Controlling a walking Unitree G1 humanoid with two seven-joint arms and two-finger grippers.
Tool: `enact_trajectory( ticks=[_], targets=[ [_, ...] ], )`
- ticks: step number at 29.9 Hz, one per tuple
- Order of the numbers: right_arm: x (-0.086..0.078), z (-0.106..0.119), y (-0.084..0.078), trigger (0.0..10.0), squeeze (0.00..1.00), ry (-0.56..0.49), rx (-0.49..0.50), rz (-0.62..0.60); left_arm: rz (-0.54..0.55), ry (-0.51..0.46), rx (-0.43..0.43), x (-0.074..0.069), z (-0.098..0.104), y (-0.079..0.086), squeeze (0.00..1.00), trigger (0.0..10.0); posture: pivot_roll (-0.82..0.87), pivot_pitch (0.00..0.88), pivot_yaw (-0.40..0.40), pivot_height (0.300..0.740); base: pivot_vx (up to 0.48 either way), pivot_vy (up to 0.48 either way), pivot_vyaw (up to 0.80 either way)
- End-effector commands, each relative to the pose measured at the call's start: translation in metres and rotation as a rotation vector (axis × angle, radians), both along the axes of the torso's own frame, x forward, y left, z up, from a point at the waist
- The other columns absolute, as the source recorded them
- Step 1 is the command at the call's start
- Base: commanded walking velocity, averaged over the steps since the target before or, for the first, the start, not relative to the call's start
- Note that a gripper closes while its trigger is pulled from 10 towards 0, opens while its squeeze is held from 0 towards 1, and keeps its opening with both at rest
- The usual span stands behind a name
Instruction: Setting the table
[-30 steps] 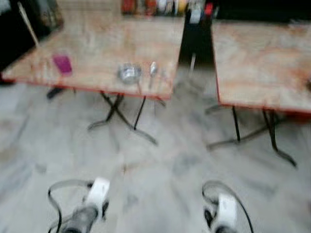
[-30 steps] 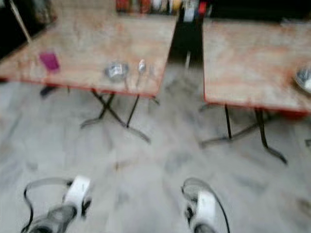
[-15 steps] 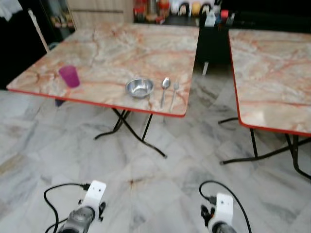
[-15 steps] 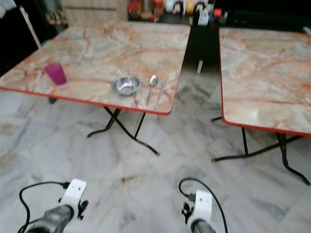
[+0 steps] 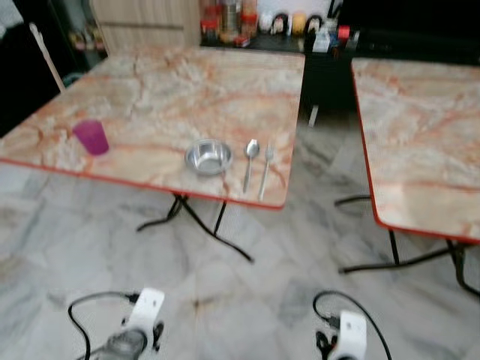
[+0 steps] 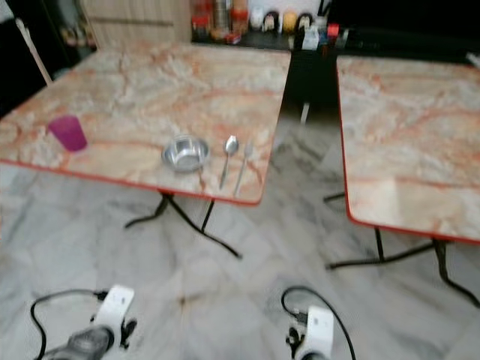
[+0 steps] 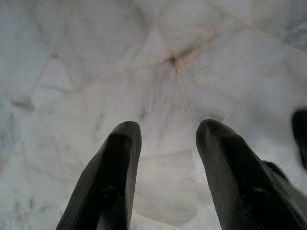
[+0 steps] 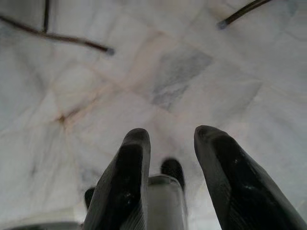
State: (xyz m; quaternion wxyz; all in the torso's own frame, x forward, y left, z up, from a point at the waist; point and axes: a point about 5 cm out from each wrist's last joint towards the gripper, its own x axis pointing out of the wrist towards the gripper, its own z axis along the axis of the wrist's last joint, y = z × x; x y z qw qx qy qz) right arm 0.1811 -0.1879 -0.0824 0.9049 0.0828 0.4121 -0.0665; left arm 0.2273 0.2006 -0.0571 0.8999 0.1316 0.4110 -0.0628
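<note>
The bowl (image 5: 208, 157), spoon (image 5: 250, 161) and fork (image 5: 265, 168) were seen ahead on the table (image 5: 165, 90), handles pointing toward the robot. The left gripper (image 7: 165, 158) and right gripper (image 8: 168, 158) were held spread and empty over the floor, the left judged nearer.

Both eye views are evenly lit by soft indoor light and slightly smeared, probably by camera motion: the steel bowl (image 5: 208, 157), spoon (image 5: 250, 152) and fork (image 5: 265, 160) on the marble-patterned desk (image 5: 172, 97) have soft edges. The back wall falls into deep shadow, and the bottles (image 5: 225, 13) there are unreadable. A faint sheen lies on the pale marble floor (image 5: 247, 292). In the 2 wrist views the black fingers (image 7: 110, 182) loom large and blurred, the floor beyond bright and softly focused.
</note>
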Motion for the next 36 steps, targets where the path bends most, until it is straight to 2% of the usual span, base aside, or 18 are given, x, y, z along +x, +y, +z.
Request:
enact_trajectory(
  ticks=[1,7,11,16,19,21,27,30,36],
  targets=[
    [-0.004,-0.001,-0.009,10.0,0.0,0.013,-0.015,-0.02,-0.015,0.007,-0.018,0.001,-0.001,-0.009,0.0,10.0,-0.03,0.053,-0.011,0.74,0.307,0.0,0.0],
    [0.006,0.004,-0.009,10.0,0.0,-0.019,-0.024,-0.014,-0.016,-0.005,-0.035,0.006,0.001,-0.015,0.0,10.0,-0.05,0.041,-0.006,0.74,0.334,0.0,0.0],
    [0.012,0.008,-0.01,10.0,0.0,-0.048,-0.012,-0.059,-0.022,-0.019,-0.034,0.013,0.006,-0.015,0.0,10.0,-0.08,0.079,0.002,0.74,0.408,0.0,0.0],
    [0.011,0.007,-0.011,10.0,0.0,-0.043,-0.014,-0.06,-0.034,-0.019,-0.026,0.015,0.007,-0.014,0.0,10.0,-0.09,0.093,0.004,0.74,0.312,0.0,0.0],
    [0.0,0.002,-0.015,10.0,0.0,-0.016,-0.016,-0.097,-0.022,-0.025,-0.024,0.018,0.01,-0.01,0.0,10.0,-0.08,0.11,0.01,0.74,0.396,0.0,0.0],
    [-0.007,0.0,-0.017,10.0,0.0,0.0,-0.018,-0.105,-0.006,-0.027,-0.019,0.017,0.01,-0.006,0.0,10.0,-0.07,0.111,0.01,0.74,0.375,0.0,0.0],
    [-0.006,-0.001,-0.014,10.0,0.0,0.005,-0.015,-0.103,0.027,-0.034,-0.01,0.015,0.01,0.002,0.0,10.0,-0.05,0.118,0.011,0.74,0.144,0.0,0.0],
    [-0.002,0.001,-0.012,10.0,0.0,-0.002,-0.012,-0.096,0.03,-0.021,-0.008,0.013,0.009,0.005,0.0,10.0,-0.04,0.119,0.013,0.74,0.0,0.0,0.0],
    [0.009,0.004,-0.004,10.0,0.0,-0.019,0.015,-0.094,0.03,-0.013,0.0,0.011,0.008,0.007,0.0,10.0,-0.04,0.122,0.018,0.74,0.0,0.369,0.0]
  ],
)
